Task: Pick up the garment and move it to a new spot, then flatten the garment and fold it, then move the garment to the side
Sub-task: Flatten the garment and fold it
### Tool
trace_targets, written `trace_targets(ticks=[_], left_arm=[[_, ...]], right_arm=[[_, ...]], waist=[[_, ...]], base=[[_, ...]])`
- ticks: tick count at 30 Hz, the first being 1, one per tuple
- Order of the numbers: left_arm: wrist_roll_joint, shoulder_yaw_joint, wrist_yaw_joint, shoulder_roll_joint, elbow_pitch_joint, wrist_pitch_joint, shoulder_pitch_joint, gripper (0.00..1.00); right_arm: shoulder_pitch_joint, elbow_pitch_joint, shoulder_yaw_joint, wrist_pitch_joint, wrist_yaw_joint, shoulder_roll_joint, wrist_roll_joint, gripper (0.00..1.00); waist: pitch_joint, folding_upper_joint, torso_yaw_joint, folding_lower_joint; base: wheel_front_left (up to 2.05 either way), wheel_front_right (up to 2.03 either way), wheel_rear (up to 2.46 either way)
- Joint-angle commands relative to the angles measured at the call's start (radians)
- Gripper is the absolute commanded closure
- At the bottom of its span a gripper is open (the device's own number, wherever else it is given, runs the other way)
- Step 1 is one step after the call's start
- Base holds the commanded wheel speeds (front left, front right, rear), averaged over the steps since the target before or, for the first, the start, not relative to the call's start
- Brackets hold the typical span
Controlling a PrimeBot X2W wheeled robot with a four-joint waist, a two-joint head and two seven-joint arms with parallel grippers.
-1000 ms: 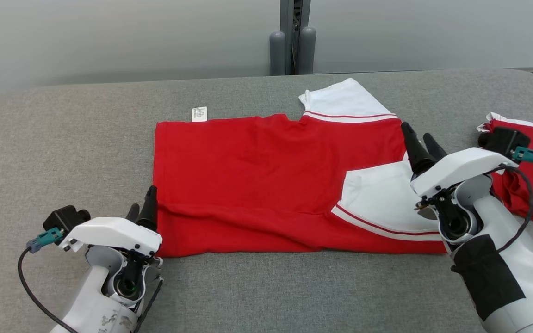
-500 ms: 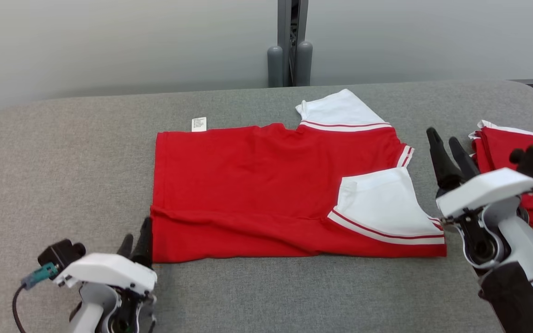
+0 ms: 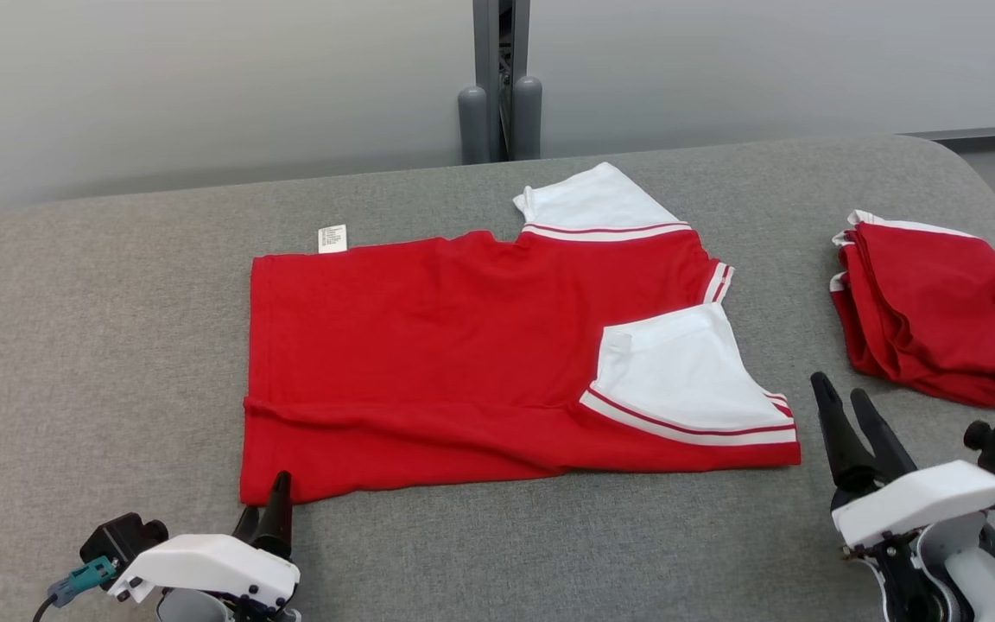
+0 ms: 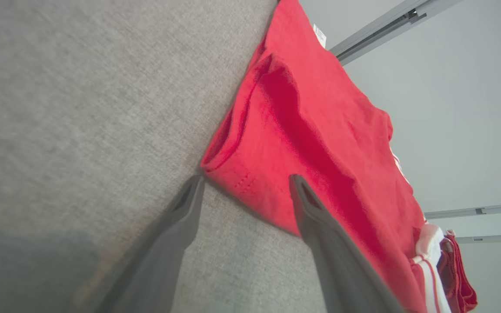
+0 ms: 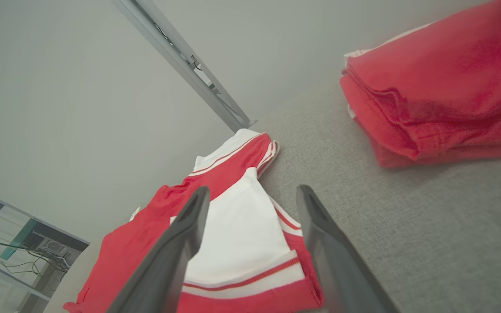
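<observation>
**Both tools wide and empty at near edge; garment flat mid-tabletop**

Left tool [image 3: 265,492]: lower left, nearest the camera. Fingers spread wide, nothing between them. Tips point at the near left corner of the garment [image 3: 428,345]. In the left wrist view that hem corner lies just past the tips; whether they touch the cloth cannot be told.

Right tool [image 3: 839,385]: lower right. Fingers also spread wide, holding nothing. It stands over bare grey tabletop [image 3: 100,328], just right of the garment's near right corner, apart from the cloth.

Garment: red shirt with white, red-striped sleeves, lying flat at the middle of the tabletop, long side running left to right. A low crease runs along its near side, parallel to the near hem. The near sleeve is folded inward and lies on the red body at the right end. The far sleeve sticks out past the far edge. A small white label [image 3: 332,238] pokes out at the far left corner.

Red pile [image 3: 938,311]: folded cloth at the right end of the tabletop, well apart from the garment, beyond the right tool.

Behind the tabletop: a grey post [image 3: 497,86] against a pale wall [image 3: 204,78].
</observation>
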Motion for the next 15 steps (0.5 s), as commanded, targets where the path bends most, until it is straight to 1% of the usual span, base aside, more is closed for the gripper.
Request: trace_targets(ticks=[1,5,6,7,8,9,10,15], left_arm=[[-0.012,0.007,0.007,-0.001,0.007,0.001,-0.001,0.00],[-0.028,0.029,-0.004,-0.009,0.032,-0.015,-0.020,0.01],[-0.026,0.033,-0.008,-0.009,0.038,-0.021,-0.025,0.24],[-0.028,0.038,-0.015,-0.012,0.043,-0.030,-0.032,0.43],[-0.030,0.043,-0.026,-0.014,0.046,-0.036,-0.039,0.54],[-0.030,0.045,-0.036,-0.015,0.049,-0.046,-0.045,0.83],[-0.029,0.046,-0.044,-0.017,0.053,-0.052,-0.050,1.00],[-0.022,0.044,-0.071,-0.028,0.071,-0.067,-0.074,1.00]], right_arm=[[0.018,0.000,-0.005,-0.004,0.000,0.003,-0.003,0.00],[0.058,0.020,-0.009,0.010,0.000,0.023,-0.017,0.00],[0.065,0.027,-0.010,0.013,0.000,0.031,-0.018,0.00],[0.070,0.035,-0.009,0.015,0.000,0.038,-0.022,0.00],[0.072,0.045,-0.008,0.016,0.000,0.043,-0.029,0.00],[0.073,0.054,-0.006,0.021,0.000,0.051,-0.029,0.00],[0.073,0.063,-0.005,0.023,0.000,0.059,-0.030,0.00],[0.042,0.117,-0.002,0.033,0.000,0.089,-0.033,0.00]], waist=[[0.007,0.0000,-0.008,0.0000],[0.021,0.0000,-0.023,0.0000],[0.024,0.0000,-0.026,0.0000],[0.027,0.0000,-0.027,0.0000],[0.030,0.0000,-0.028,0.0000],[0.033,0.0000,-0.029,0.0000],[0.036,0.0000,-0.029,0.0000],[0.045,0.0000,-0.019,0.0000]], base=[[0.00,0.00,0.00],[0.00,0.00,0.00],[0.00,0.00,0.00],[0.00,0.00,0.00],[0.00,0.00,0.00],[0.00,0.00,0.00],[0.00,0.00,0.00],[0.00,0.00,0.00]])
